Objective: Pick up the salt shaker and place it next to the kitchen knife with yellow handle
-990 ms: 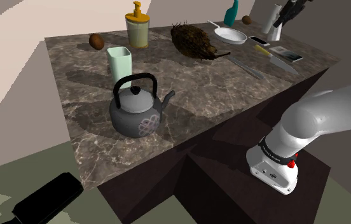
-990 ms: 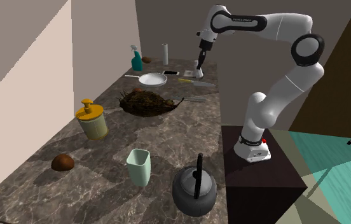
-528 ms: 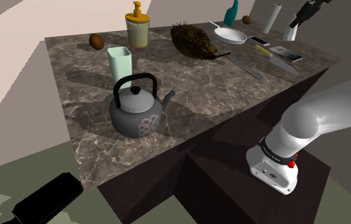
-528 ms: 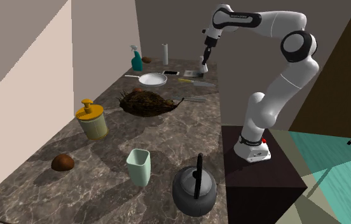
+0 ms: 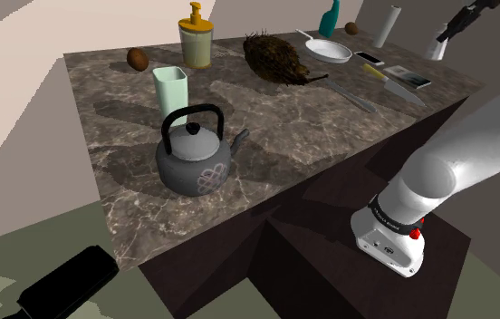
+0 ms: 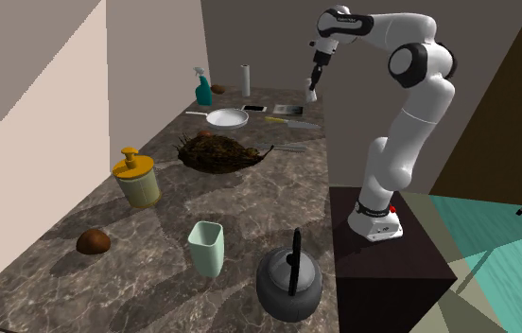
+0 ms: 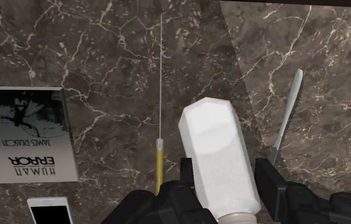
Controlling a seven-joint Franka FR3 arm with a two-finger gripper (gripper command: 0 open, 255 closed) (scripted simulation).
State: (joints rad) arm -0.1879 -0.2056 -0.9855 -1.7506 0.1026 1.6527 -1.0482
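One white salt shaker (image 7: 215,149) clasped by the gripper (image 7: 226,173), above the bench (image 7: 104,51), one yellow-handled knife (image 7: 159,167), one grey knife (image 7: 287,118), one book (image 7: 25,133), one phone (image 7: 48,211)

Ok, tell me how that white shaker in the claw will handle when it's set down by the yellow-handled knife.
The salt shaker looks rigid, so the claw probably won't deform it. Its smooth faceted sides may slip in a light grip. Tall and narrow, it could tip if released tilted.
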